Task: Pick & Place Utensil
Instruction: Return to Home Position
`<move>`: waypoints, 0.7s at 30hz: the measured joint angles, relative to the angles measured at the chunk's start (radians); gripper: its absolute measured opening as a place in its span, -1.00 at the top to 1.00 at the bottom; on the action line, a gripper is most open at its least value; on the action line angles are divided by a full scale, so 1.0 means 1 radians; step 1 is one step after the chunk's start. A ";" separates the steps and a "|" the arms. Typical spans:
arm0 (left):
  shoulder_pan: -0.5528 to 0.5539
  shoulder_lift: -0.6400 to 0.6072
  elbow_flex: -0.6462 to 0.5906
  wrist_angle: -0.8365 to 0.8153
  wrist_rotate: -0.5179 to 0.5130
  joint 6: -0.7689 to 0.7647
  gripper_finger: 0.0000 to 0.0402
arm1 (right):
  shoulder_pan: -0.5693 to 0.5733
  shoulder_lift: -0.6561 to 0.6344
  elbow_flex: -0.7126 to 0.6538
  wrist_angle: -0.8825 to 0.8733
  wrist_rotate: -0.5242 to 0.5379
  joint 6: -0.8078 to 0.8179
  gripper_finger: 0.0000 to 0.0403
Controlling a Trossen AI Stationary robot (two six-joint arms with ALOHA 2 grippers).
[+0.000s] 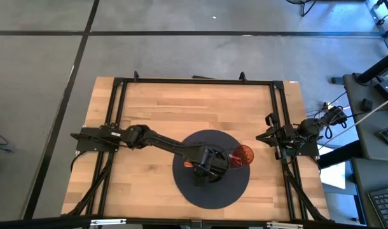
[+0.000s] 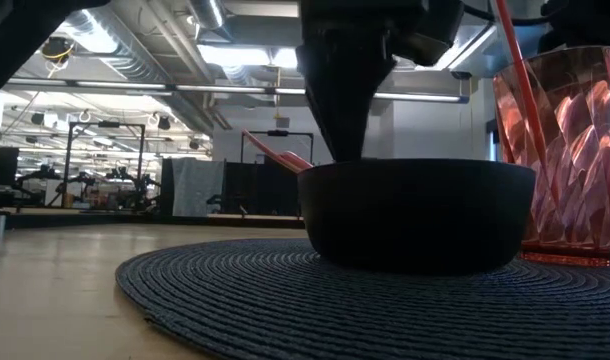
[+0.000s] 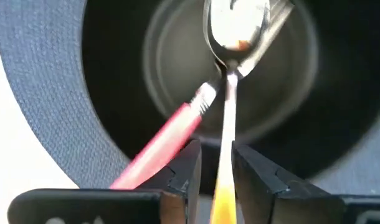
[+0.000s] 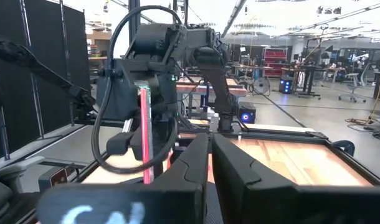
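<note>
Jaws of the left gripper (image 3: 216, 154) stand slightly spread over the black bowl (image 2: 415, 215), with the handle of the orange spoon (image 3: 230, 37) between them. Its scoop and the pink fork (image 3: 162, 146) lie in the bowl beyond them. The right gripper (image 1: 267, 135) waits at the worktop (image 1: 149, 114) edge, jaws pressed together.

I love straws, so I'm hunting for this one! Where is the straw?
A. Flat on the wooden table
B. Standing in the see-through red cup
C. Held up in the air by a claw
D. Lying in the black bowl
B: the straw leans up out of the cup, which stands right beside the bowl on the round mat.
</note>
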 joint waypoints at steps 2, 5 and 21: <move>-0.004 -0.023 0.000 -0.034 0.017 0.018 0.60 | 0.000 0.000 0.000 0.000 0.000 0.000 0.88; -0.023 -0.086 0.000 -0.141 -0.025 0.023 0.67 | 0.000 0.000 0.000 0.000 -0.001 0.000 0.88; -0.167 -0.790 -0.361 0.100 -0.458 0.149 0.99 | 0.000 0.000 0.000 0.091 -0.120 -0.004 0.97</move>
